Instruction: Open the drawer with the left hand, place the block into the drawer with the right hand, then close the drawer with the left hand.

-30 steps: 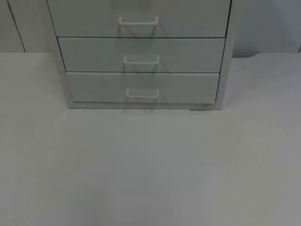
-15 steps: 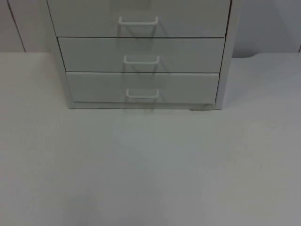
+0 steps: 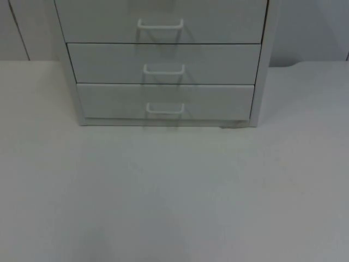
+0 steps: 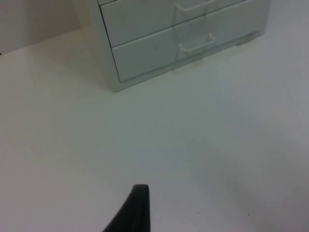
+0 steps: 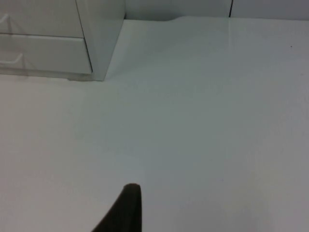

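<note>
My left gripper [image 4: 137, 205] and right gripper [image 5: 126, 205] wait above the table [image 3: 174, 191]; I cannot tell either's opening. The cabinet [image 3: 163, 60] stands at twelve o'clock, drawers closed. Misjudging a handle [image 3: 164, 108] could shove it.

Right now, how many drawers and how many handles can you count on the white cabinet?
Drawers: 3, the top drawer, the middle drawer and the bottom drawer, all shut.
Handles: 3, the top handle, the middle handle and the bottom handle.
Total: 6.
</note>
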Action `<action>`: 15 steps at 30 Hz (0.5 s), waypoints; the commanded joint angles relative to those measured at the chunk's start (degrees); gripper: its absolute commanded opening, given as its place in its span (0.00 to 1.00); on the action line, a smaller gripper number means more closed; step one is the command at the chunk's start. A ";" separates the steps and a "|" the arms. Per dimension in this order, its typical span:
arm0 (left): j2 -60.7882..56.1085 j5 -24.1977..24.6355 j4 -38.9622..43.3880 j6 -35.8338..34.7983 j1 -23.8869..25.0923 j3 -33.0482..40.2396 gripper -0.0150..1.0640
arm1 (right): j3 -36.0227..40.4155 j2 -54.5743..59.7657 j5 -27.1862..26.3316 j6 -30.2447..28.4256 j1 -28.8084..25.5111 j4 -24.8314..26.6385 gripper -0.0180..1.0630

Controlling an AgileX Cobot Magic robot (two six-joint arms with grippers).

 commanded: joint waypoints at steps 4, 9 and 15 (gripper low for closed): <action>-0.28 -0.52 0.26 -0.36 -0.37 0.24 0.98 | 0.29 -0.14 -0.21 -0.01 0.24 -0.18 0.99; -0.28 -0.62 0.26 -0.35 0.62 0.24 0.98 | 0.29 -0.14 -0.21 -0.03 -0.26 -0.07 0.99; -0.28 -0.62 0.15 -0.35 12.21 0.24 0.98 | 0.29 -0.14 -0.21 -0.03 -1.09 -0.24 0.99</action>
